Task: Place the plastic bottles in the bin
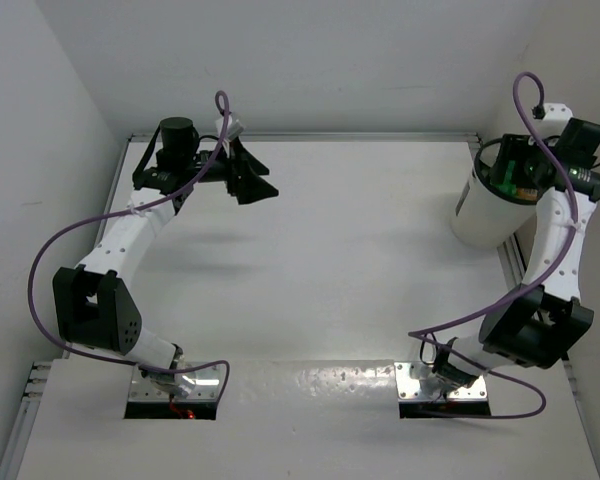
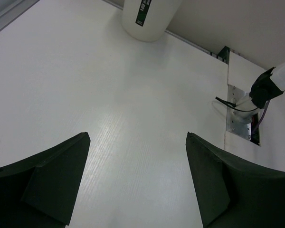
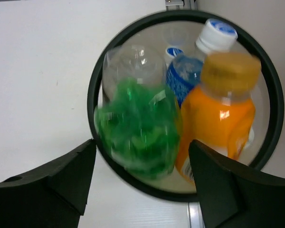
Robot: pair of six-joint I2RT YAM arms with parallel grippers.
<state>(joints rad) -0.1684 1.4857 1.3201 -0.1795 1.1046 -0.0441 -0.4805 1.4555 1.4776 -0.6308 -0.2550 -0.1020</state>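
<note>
risk: green bottle (image 3: 137,128), blurred and likely dropping, overlaps the near rim of the bin (image 3: 180,15) at lower left of the right wrist view. it could catch there and roll out onto the table (image 3: 38,71). bin is crowded: orange bottle (image 3: 218,123) and blue-labelled bottle (image 3: 185,76) stand high, so a bounce is possible. right gripper (image 3: 141,142) jaws parted, gripping nothing; green bottle lies just beyond and between them. left gripper (image 2: 137,135) spread wide, empty, over the table.

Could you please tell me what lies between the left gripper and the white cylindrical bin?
Only bare white tabletop separates the left gripper from that bin, in the top external view.
</note>
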